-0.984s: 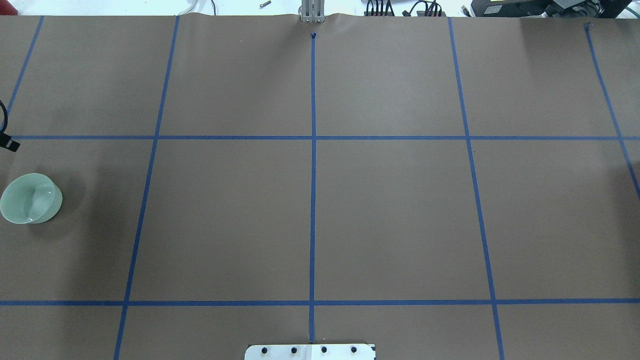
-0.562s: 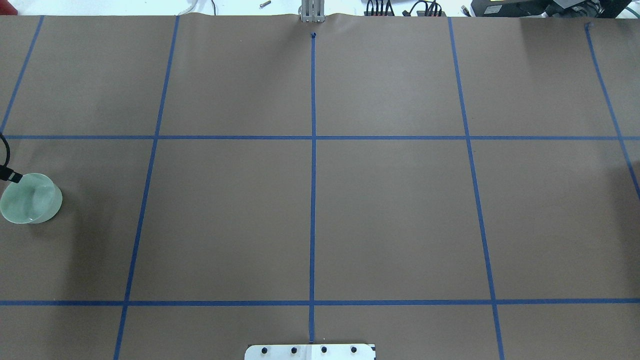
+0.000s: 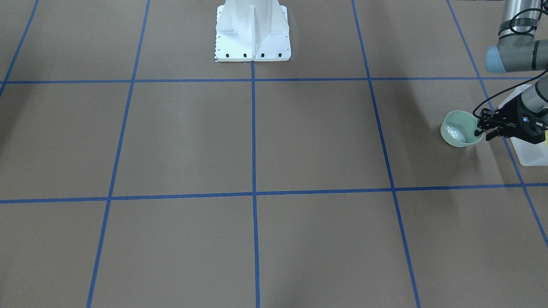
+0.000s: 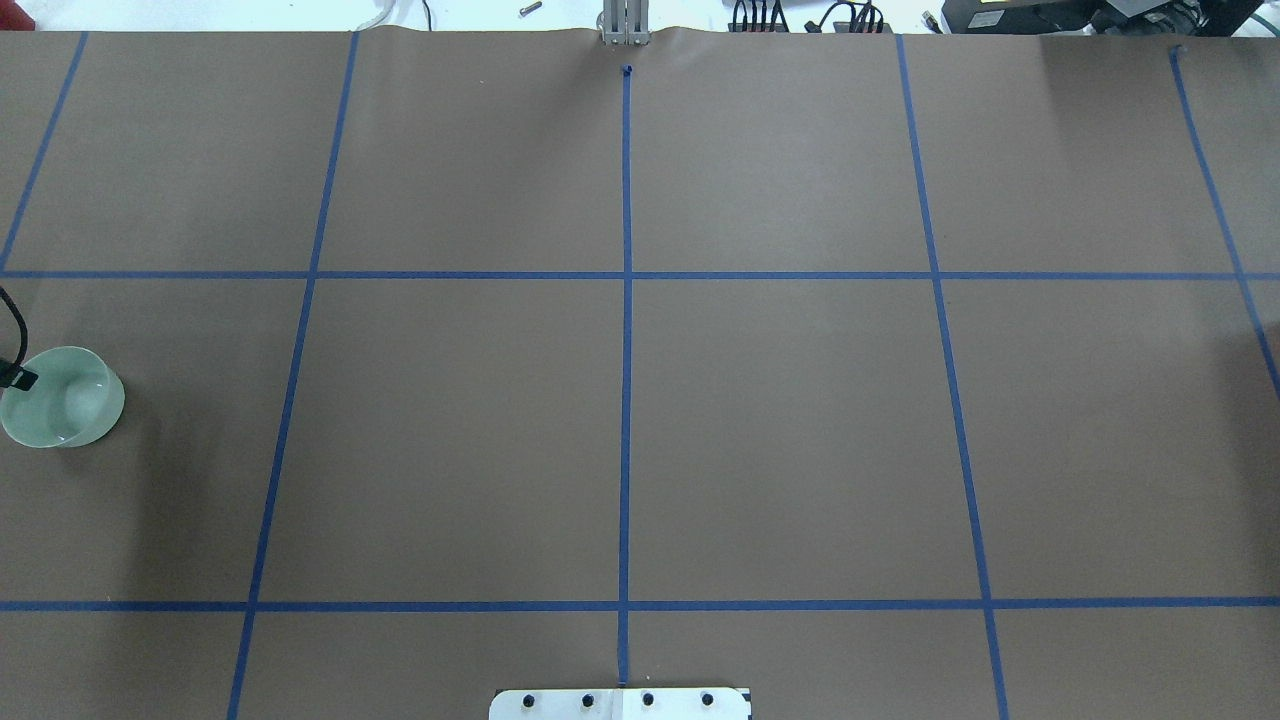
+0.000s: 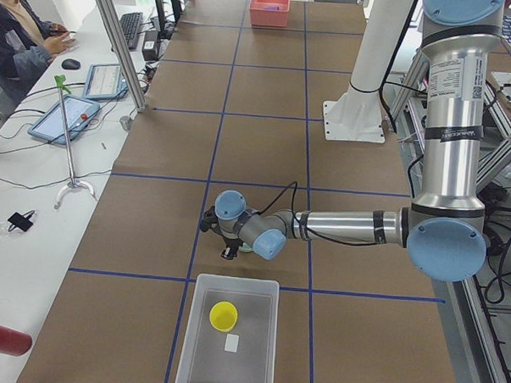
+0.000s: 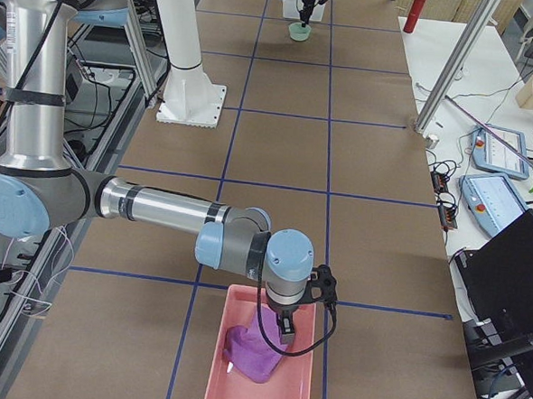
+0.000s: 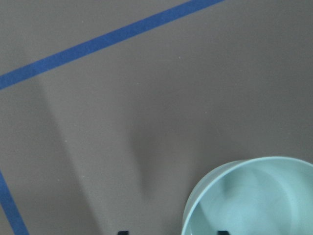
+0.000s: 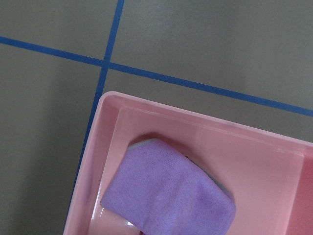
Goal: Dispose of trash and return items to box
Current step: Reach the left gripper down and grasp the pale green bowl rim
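The pale mint-green bowl stands upright on the brown table at my far left; it also shows in the overhead view and the left wrist view. My left gripper is open, its fingertips on either side of the bowl's near rim. The yellow cup stands inside the frosted white box, just beside the bowl. My right gripper hangs over a pink bin; I cannot tell whether it is open or shut.
The pink bin holds a purple cloth. A small white scrap lies in the box. The white robot base stands at the table's middle edge. An operator, tablets and a stand sit at the side desk.
In the overhead view my left gripper's black tip has moved down to the bowl's rim. The bowl has not moved.
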`<state>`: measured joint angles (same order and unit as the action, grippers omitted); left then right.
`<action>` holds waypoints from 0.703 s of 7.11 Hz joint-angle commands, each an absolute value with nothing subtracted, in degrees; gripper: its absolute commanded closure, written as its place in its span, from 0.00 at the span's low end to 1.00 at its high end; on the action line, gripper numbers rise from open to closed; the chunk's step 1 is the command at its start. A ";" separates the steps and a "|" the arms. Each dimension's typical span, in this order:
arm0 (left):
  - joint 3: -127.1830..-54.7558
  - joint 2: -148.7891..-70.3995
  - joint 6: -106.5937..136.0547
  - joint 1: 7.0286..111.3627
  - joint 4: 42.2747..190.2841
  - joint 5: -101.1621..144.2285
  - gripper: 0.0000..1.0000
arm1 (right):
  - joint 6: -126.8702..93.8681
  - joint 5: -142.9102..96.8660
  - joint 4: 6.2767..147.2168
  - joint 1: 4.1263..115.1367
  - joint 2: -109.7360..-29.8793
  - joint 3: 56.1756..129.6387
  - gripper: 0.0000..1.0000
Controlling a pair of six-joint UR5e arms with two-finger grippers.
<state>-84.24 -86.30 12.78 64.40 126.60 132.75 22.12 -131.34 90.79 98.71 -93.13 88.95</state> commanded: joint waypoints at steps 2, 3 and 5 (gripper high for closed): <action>-87.08 -86.05 12.66 64.69 125.43 134.63 1.00 | 21.80 -133.05 90.79 98.01 -92.64 89.56 0.00; -87.88 -86.31 12.48 65.56 124.64 139.09 1.00 | 17.19 -134.02 90.70 97.22 -92.55 90.43 0.00; -87.98 -86.48 10.74 68.63 122.10 143.25 1.00 | 11.61 -134.21 90.70 94.58 -92.99 93.69 0.00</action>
<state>-87.71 -86.34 12.06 66.96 124.08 140.88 14.39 -133.96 90.71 96.02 -92.83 92.30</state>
